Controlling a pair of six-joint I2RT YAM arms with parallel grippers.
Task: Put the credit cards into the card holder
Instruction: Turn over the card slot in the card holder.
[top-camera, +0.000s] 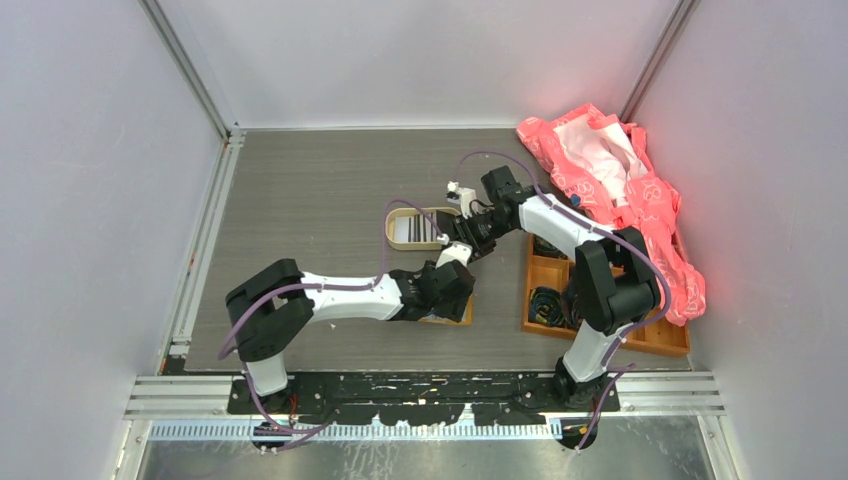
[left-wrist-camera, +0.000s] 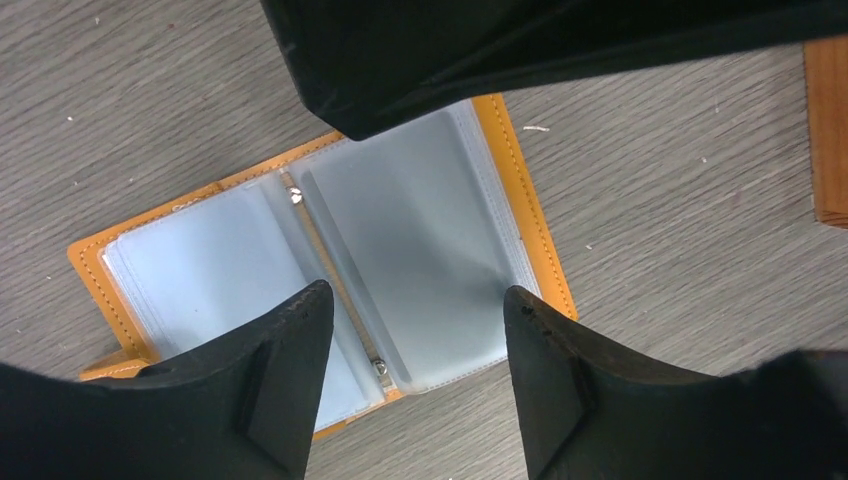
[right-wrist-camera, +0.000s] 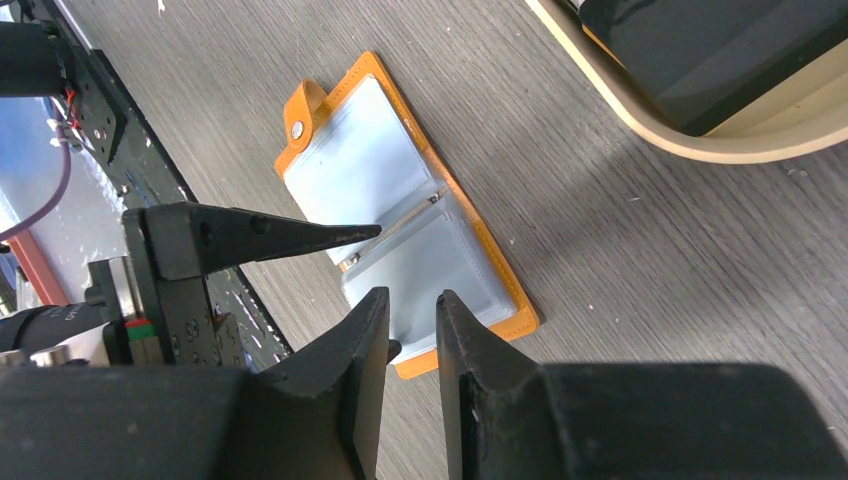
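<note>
Orange stitched leather-like cover and pale blue clear plastic sleeves make up the small folding card holder (left-wrist-camera: 420, 240). It lies spread open and flat on the grey wood-grain table (left-wrist-camera: 150, 90), straight beneath the left gripper (left-wrist-camera: 415, 300). Its metal spine runs between that gripper's two black fingers, which are set wide apart, hold nothing, and appear to hang just above the pages. The right gripper (right-wrist-camera: 413, 300) hangs above the same holder from the opposite side. Its jaws are drawn to a narrow slit with nothing showing between them, and the holder's near corner lies just past its tips. The sleeves in view look empty, so I judge that no card has gone in. The step in hand seems to be keeping the holder open and ready for the first card. Beyond the right gripper, on its far side, sits the oval beige tin (top-camera: 395, 230) with dark striped contents (top-camera: 422, 230), which I take to be the credit cards. The next move would call for the right gripper to fetch one card by its edge and line it up with a sleeve mouth. The left gripper would pin the page so the flimsy plastic does not buckle or slide. Which edge the sleeves open on I cannot tell. No brand or lettering can be read on the holder, its orange tab or its round snap stud (right-wrist-camera: 297, 129).
</note>
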